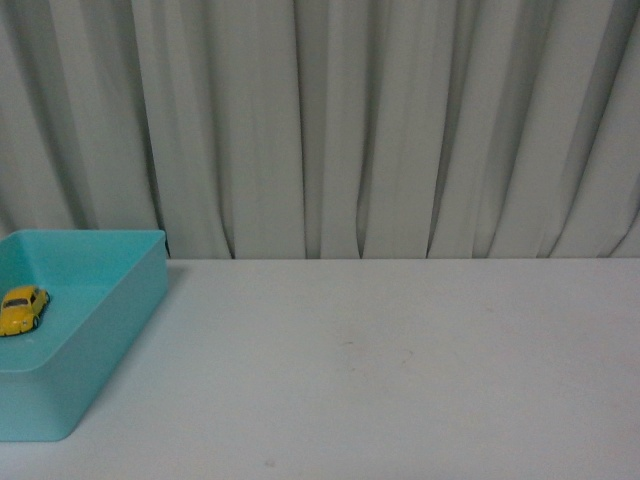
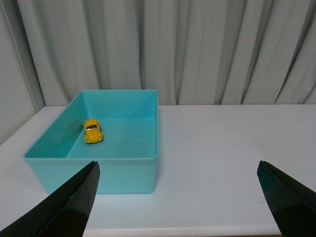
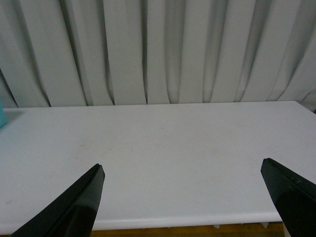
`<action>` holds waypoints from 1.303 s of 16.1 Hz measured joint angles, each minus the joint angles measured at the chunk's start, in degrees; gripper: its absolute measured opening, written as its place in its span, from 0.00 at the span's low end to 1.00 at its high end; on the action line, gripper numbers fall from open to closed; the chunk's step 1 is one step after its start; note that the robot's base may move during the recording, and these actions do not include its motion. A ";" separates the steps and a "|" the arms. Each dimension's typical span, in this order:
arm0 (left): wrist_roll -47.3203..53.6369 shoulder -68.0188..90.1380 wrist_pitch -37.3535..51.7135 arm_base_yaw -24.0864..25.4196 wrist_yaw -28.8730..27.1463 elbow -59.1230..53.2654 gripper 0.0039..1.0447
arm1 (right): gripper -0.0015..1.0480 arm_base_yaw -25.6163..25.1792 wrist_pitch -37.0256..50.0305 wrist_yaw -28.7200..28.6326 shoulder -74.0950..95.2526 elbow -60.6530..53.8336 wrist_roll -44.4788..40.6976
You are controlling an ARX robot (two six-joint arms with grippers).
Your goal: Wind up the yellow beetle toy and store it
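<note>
Yellow and shiny, the yellow beetle toy (image 2: 93, 131) sits on the floor of the blue bin (image 2: 126, 173), close to one side wall. It stands on its wheels. Nothing is holding it.

The left gripper (image 2: 178, 200) has its jaws spread wide apart, with nothing between them. The car is ahead of these jaws and a little toward the left finger (image 2: 69, 202), well apart from both tips. The near wall of the bin stands between the jaws and the car.

The right gripper (image 3: 183, 200) also has its jaws spread wide, and they hold nothing. Ahead of them is only the white table (image 3: 163, 148). A tiny bit of the blue bin shows far off to one side.

The car looks put away already, so the job seems close to done. I cannot tell if it has been wound up. If the left gripper must reach in again, it should go up over the near wall first, then come straight down on the car. It should pinch the car across its sides, because the round roof looks slippery.

A gray curtain (image 1: 380, 120) hangs behind the table. Nothing else is in the way.
</note>
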 joint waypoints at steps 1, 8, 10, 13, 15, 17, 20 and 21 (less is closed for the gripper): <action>0.00 0.00 0.00 0.00 0.00 0.00 0.94 | 0.94 0.00 -0.02 0.00 0.00 0.00 0.00; 0.00 0.00 0.00 0.00 0.00 0.00 0.94 | 0.94 0.00 0.00 0.00 0.00 0.00 -0.02; 0.00 0.00 0.00 0.00 0.00 0.00 0.94 | 0.94 0.00 0.00 0.00 0.00 0.00 -0.02; 0.00 0.00 0.00 0.00 0.00 0.00 0.94 | 0.94 0.00 0.00 0.00 0.00 0.00 0.00; 0.00 0.00 0.00 0.00 0.00 0.00 0.94 | 0.94 0.00 -0.02 0.00 0.00 0.00 -0.02; 0.00 0.00 0.02 0.00 0.00 0.00 0.94 | 0.94 0.00 0.02 -0.02 0.00 0.00 0.00; -0.02 0.00 -0.02 0.00 -0.02 0.00 0.94 | 0.94 0.00 0.04 0.00 0.00 0.00 0.00; -0.02 0.00 0.02 0.00 -0.04 0.00 0.94 | 0.94 0.00 0.11 0.02 -0.02 0.00 -0.02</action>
